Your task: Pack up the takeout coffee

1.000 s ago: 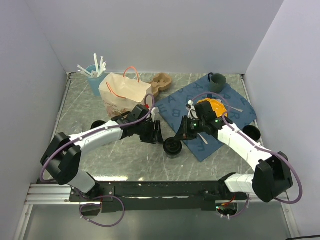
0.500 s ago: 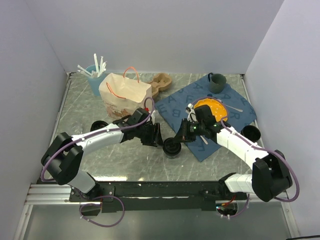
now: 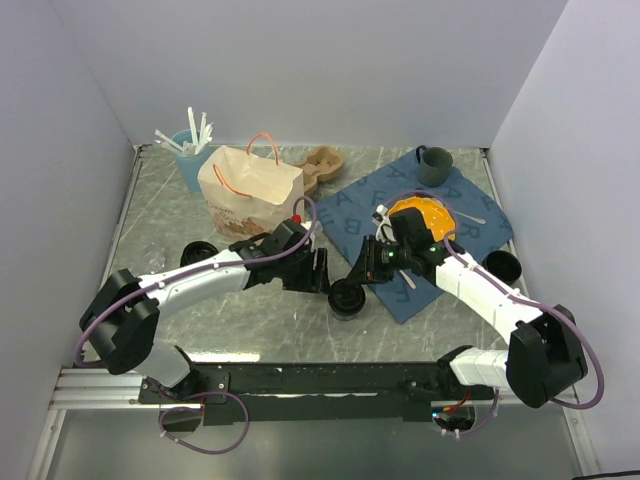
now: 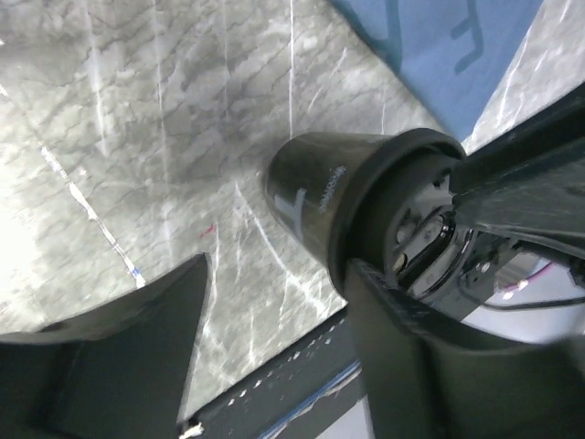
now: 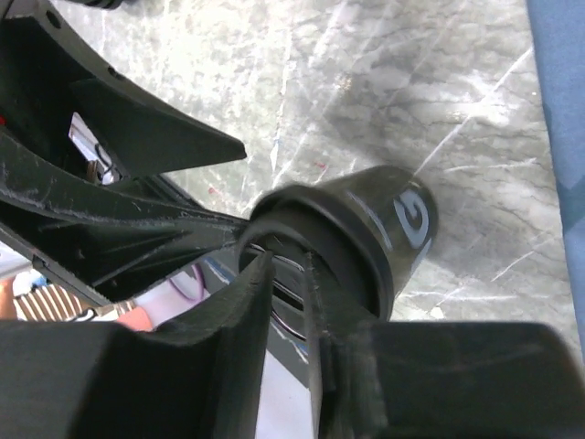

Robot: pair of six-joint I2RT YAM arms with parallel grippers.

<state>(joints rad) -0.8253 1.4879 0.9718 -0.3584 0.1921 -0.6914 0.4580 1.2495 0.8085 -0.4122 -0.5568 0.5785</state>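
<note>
Takeout coffee (image 3: 348, 298): small black smooth-sided cup on the marble table (image 3: 250, 325), at the tips of both grippers, one on each side. Can't tell whether it's lidded or what's inside.

Handling, my read:
- Light and thin-walled. A hard squeeze mid-body probably ovals it.
- The rolled rim is the stiffest part, and the side is smooth.
- Narrow base, so it tips easily if nudged near the top.
- Treat it as full: keep it upright, no fast swings.

Right gripper (image 5: 288, 274): jaws nearly together, over the cup's mouth. Both fingertips look to be inside the mouth, so it doesn't read as a pinch on the rim wall.

Left gripper (image 3: 320, 273): jaws spread wide, nothing in them. The cup is just ahead of its tips, off toward one finger and not between the two.

Best hold, I'd say: either a rim pinch, or a side grasp high on the body just under the rim, with light closing force.

Paper bag (image 3: 250, 185): upright with handles up, back beyond the left gripper's wrist and well apart from the cup.

Blue mat (image 3: 440, 240): lies under the right arm, its edge just beside the cup.
</note>
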